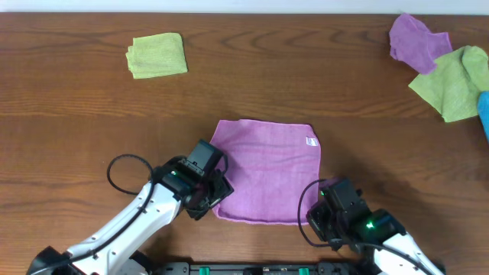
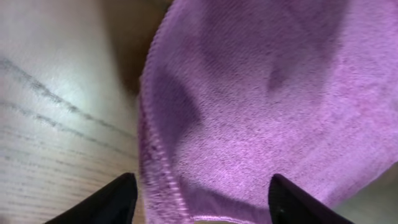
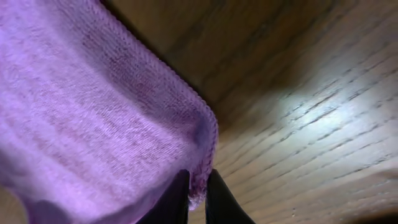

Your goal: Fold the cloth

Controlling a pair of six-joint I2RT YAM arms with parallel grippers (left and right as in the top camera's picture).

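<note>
A purple cloth [image 1: 267, 169] lies spread flat near the front middle of the wooden table, a small white tag near its far right corner. My left gripper [image 1: 208, 195] is at the cloth's near left corner; in the left wrist view its fingers [image 2: 202, 196] are open with the cloth's corner edge [image 2: 249, 118] between them. My right gripper [image 1: 321, 214] is at the near right corner; in the right wrist view its fingers [image 3: 197, 190] are shut on the cloth's corner [image 3: 93, 118].
A folded green cloth [image 1: 157, 55] lies at the far left. A heap of a purple cloth [image 1: 414, 40], a green cloth [image 1: 457, 82] and something blue [image 1: 484, 114] lies at the far right edge.
</note>
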